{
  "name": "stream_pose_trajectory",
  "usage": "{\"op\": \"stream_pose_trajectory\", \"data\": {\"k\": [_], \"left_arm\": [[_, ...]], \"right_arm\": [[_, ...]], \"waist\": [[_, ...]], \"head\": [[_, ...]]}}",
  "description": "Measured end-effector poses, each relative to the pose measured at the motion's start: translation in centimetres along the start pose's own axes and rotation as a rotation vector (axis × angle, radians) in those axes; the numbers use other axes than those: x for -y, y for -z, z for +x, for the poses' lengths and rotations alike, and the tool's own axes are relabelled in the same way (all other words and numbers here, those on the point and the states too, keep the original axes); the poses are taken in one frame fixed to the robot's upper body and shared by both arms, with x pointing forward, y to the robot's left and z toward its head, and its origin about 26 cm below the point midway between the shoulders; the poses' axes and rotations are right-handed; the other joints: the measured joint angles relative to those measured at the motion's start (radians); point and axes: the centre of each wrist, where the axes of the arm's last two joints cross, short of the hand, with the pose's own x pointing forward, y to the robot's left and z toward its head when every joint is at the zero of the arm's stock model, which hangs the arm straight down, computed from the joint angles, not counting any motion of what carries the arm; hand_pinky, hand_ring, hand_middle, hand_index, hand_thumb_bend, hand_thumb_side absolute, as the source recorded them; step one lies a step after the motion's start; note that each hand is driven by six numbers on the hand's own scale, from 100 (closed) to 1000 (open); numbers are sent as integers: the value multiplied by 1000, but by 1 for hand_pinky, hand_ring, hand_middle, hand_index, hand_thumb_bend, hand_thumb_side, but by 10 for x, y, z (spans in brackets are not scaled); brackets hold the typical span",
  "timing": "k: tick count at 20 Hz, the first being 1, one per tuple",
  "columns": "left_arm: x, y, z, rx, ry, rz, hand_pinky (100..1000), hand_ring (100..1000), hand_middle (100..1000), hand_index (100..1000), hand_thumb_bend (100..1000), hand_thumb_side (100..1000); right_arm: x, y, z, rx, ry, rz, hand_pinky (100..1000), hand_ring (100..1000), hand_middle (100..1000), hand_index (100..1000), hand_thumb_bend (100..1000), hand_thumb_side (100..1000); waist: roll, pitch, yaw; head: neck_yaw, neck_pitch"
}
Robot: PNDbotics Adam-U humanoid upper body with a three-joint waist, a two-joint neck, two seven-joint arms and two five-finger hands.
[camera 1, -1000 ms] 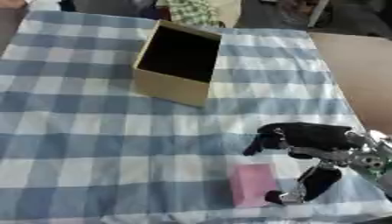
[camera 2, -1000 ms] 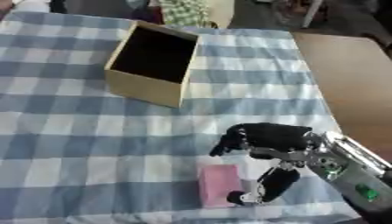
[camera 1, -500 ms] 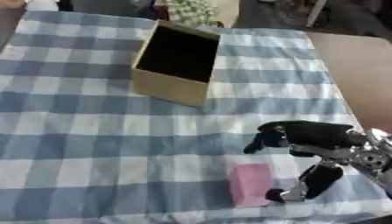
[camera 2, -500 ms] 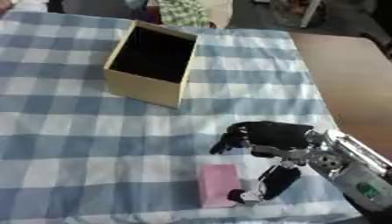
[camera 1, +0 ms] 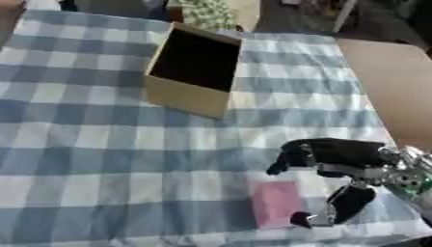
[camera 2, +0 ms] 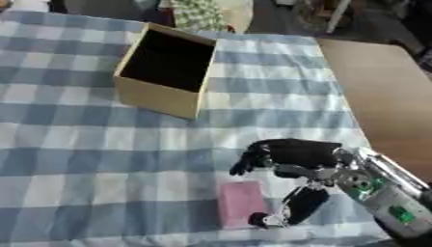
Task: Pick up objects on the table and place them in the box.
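Left eye view is showing the counter (camera 1: 76, 144) lying under a blue-and-white checked cloth (camera 1: 101, 173), with a bare brown stretch of its top (camera 1: 397, 82) showing past the cloth's right edge. An open cardboard box (camera 1: 192, 70) is standing on the far half of the cloth, a little left of the middle, its dark inside facing up and nothing visible in it. A flat pink block (camera 2: 242, 203) is lying on the cloth near the front edge, well apart from the box and closer to the robot.

The right hand (camera 2: 295, 159) is reaching in from the lower right corner, its silver forearm trailing back out of the picture. It is hanging just over the right side of the pink block, with the fingers (camera 2: 249, 160) arching forward and curling down past the block's far end, and the thumb (camera 2: 297, 207) pointing down close by the block's right edge. The fingers are bent but spread around the block rather than closed on it; whether any tip is actually touching the block I cannot tell, and the block is sitting flat on the cloth, not lifted.

The left hand is appearing in neither view
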Motion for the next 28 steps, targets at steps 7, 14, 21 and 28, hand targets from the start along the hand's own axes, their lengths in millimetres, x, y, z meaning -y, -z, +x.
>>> {"op": "stream_pose_trajectory", "data": {"k": [7,14,21,28], "left_arm": [[0,0,0,0,1,-6,507,576,613,763,288,924],[0,0,0,0,2,-6,502,575,612,762,285,924],[0,0,0,0,1,-7,500,574,611,762,285,926],[0,0,0,-2,1,-9,499,574,611,762,284,927]], "right_arm": [[-7,4,3,-19,-1,11,974,758,766,907,399,581],[-14,7,6,-62,-5,0,966,757,766,907,406,601],[-18,12,9,-90,2,-1,932,716,693,888,404,599],[-21,14,11,-121,29,-24,809,593,551,817,313,517]], "waist": [[-3,0,2],[-4,3,5],[-3,10,10],[-3,14,11]], "head": [[-4,0],[-8,0],[-13,0],[-16,0]]}}
